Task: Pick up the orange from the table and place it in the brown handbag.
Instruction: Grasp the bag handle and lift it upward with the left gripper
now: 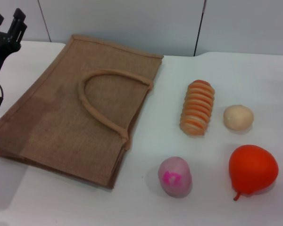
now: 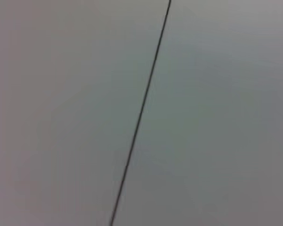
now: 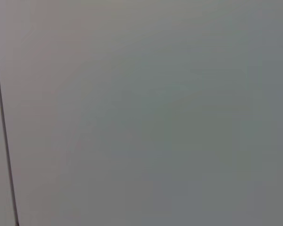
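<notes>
Orange (image 1: 253, 169) (head view only), untouched

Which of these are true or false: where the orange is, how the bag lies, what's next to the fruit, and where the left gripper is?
1. The orange is inside the bag. False: it sits on the table.
2. The bag lies flat. True.
3. The left gripper holds the orange. False: it is up at the far left, away from it.
4. A pale ball lies beside the striped oblong. True.
</notes>
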Controlling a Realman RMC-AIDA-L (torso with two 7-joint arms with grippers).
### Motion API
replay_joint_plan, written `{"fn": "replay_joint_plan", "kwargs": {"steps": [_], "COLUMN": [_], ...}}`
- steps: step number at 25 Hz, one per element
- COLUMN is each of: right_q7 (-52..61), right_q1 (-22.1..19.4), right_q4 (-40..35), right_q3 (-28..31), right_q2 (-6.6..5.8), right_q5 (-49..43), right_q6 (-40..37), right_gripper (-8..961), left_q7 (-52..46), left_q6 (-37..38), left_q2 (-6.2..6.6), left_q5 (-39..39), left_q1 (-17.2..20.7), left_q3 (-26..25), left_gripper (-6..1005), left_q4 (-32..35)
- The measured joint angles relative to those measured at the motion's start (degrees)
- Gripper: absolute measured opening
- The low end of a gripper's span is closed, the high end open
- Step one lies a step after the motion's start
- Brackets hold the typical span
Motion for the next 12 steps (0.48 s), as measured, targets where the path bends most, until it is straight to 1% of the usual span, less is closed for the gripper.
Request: {"fn": "replay_joint_plan", "kwargs": {"steps": [3,8,12], "right_q7": [0.00,1.29,5.38], "right_q1": [0.08,0.31,0.69], "right_q4": [0.00,-0.03,-0.41], "right_q3": [-0.10,-0.65,-2.86], "right_q2": [0.00,-0.05,-0.61], "right_q5": [-0.13,-0.80,-2.22], "right_q6": [0.00,0.00,-0.02], "right_gripper": [742,742,742], "left_q7": [-5.14,-18.36,-29.30], "left_q6": [0.83,3.58,6.96], "left_q2": [0.41,1.64,2.65], "left_q5": [3.05,10.12,17.14], "left_q1": [0.00,0.03,0.01], "left_q3": [0.00,0.00,0.00], "left_gripper": [636,636,636], "left_q4": [1.62,5.71,9.91]}}
